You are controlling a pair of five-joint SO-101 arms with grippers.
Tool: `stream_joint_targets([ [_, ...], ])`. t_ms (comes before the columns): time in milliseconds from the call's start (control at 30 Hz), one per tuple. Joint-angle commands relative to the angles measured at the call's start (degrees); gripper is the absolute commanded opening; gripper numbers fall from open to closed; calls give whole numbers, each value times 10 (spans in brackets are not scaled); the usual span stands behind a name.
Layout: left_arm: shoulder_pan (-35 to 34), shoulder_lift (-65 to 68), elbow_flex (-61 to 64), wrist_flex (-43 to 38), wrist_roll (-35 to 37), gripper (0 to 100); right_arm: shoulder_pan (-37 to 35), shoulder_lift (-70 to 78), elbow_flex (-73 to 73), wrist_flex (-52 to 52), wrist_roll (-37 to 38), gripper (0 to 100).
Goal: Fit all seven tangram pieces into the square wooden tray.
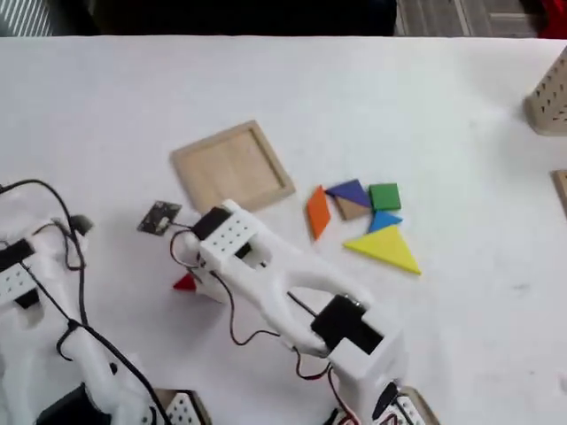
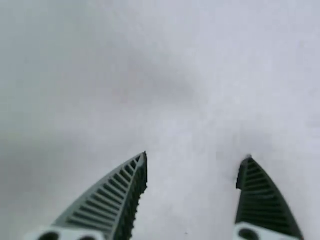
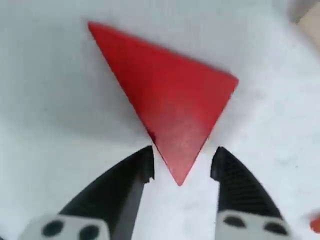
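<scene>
Bare tabletop (image 1: pixel 399 97) runs round the wooden tray (image 1: pixel 232 166) from its 9 through 12 to 2 o'clock. At 6 o'clock the right arm (image 1: pixel 283 283) lies slantwise, blocking that side; the right end effector (image 3: pixel 182 160) is spread astride a corner of the red triangle (image 3: pixel 165 105). The right arm's wrist camera board is at 8 o'clock and the loose pieces (image 1: pixel 363 217) at 4. The left end effector (image 2: pixel 195 160) gapes over bare tabletop.

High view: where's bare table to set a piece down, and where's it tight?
Free: the wide strip beyond the wooden tray up to the far edge; the stretch right of the yellow triangle. Tight: tray's near side, where the right gripper straddles the red triangle, and the piece cluster around the green square.
</scene>
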Motion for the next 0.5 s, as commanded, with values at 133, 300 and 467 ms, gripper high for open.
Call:
stream_joint_targets([
  [133,-113,0,-34,-9,33,290,10,-38,-16,-8,-13,187],
  [300,-128,1,-10,-40,35,290,11,-34,-17,-49,-49,224],
  [467,-132,1,5,-72,35,290,12,-29,-11,-106,-77,264],
])
